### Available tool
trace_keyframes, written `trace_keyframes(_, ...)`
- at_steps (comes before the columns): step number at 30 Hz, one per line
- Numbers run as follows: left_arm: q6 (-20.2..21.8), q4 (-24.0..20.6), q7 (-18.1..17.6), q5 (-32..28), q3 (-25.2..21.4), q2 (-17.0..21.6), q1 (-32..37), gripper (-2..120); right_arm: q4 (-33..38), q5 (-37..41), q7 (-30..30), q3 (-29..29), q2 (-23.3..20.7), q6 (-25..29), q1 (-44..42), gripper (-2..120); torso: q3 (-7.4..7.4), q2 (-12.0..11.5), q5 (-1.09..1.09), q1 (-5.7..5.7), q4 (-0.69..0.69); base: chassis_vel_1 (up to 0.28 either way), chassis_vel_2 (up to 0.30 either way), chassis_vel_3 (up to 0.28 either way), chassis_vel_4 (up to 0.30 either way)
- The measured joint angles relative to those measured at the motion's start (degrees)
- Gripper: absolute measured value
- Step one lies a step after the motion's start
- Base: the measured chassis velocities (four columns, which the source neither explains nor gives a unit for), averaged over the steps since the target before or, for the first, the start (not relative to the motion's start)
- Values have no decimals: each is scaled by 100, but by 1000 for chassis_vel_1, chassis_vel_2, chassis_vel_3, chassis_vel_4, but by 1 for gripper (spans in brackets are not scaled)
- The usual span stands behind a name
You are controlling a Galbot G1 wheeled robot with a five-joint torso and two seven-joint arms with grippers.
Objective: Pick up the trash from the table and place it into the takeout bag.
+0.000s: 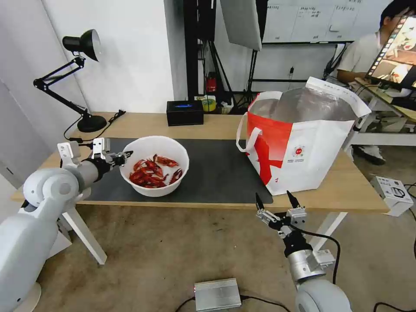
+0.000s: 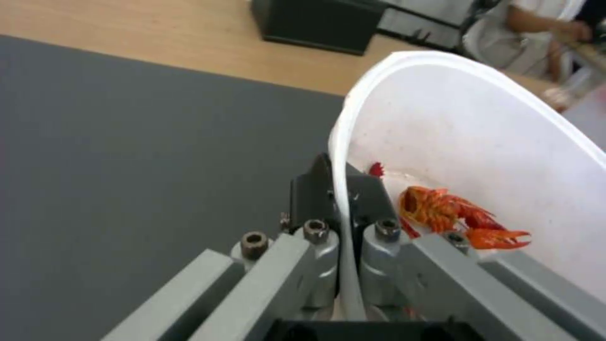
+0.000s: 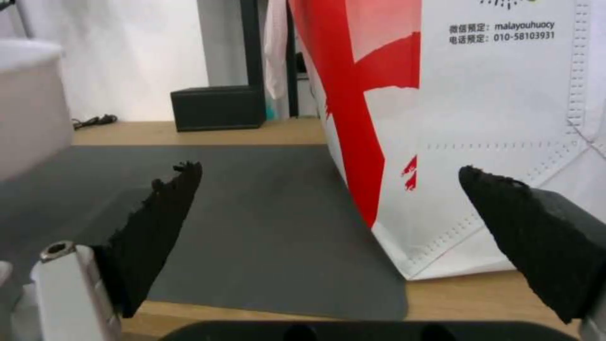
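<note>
A white round bowl (image 1: 154, 164) of red crayfish shells (image 1: 152, 172), the trash, is held up over the dark mat of the table (image 1: 143, 125). My left gripper (image 1: 125, 157) is shut on the bowl's left rim; the left wrist view shows the rim (image 2: 344, 189) pinched between the two fingers, with shells (image 2: 451, 215) inside. The takeout bag (image 1: 303, 138) stands open on the table's right side, foil lining showing. My right gripper (image 1: 277, 199) hangs open in front of the table's front edge, below the bag; its right wrist view faces the bag (image 3: 480, 118) close up.
A black tissue box (image 1: 185, 112) sits at the table's back edge and a black desk lamp (image 1: 78, 78) at the back left. A silver box (image 1: 216, 294) lies on the floor in front. A person sits at a desk at the far right.
</note>
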Motion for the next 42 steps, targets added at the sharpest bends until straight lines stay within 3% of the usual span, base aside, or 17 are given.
trace_keyframes(11, 0, -850, -815, -1298, 486, 186, -423, 0, 0, 0, 0, 0, 0, 0, 0, 100, 0, 0, 0, 0, 0, 0, 0, 0, 0)
trace_keyframes(22, -2, -1206, -1034, -2022, 1221, 172, -1236, 0, 0, 0, 0, 0, 0, 0, 0, 100, 0, 0, 0, 0, 0, 0, 0, 0, 0)
trace_keyframes(31, -4, -1165, -1196, -2495, 1987, -46, -2253, 0, 0, 0, 0, 0, 0, 0, 0, 100, 0, 0, 0, 0, 1, 0, 0, 0, 0)
trace_keyframes(36, -37, -884, -1355, -2707, 2587, -381, -3040, 0, 0, -1, 0, 0, 0, 0, 0, 100, 0, 0, 1, 0, 0, 0, 0, 0, 0)
trace_keyframes(42, -75, -393, -1437, -2717, 3325, -1089, -3787, 0, 0, 0, -1, 0, 0, 0, 0, 100, 1, -1, 2, 0, 0, 0, 0, 0, 0)
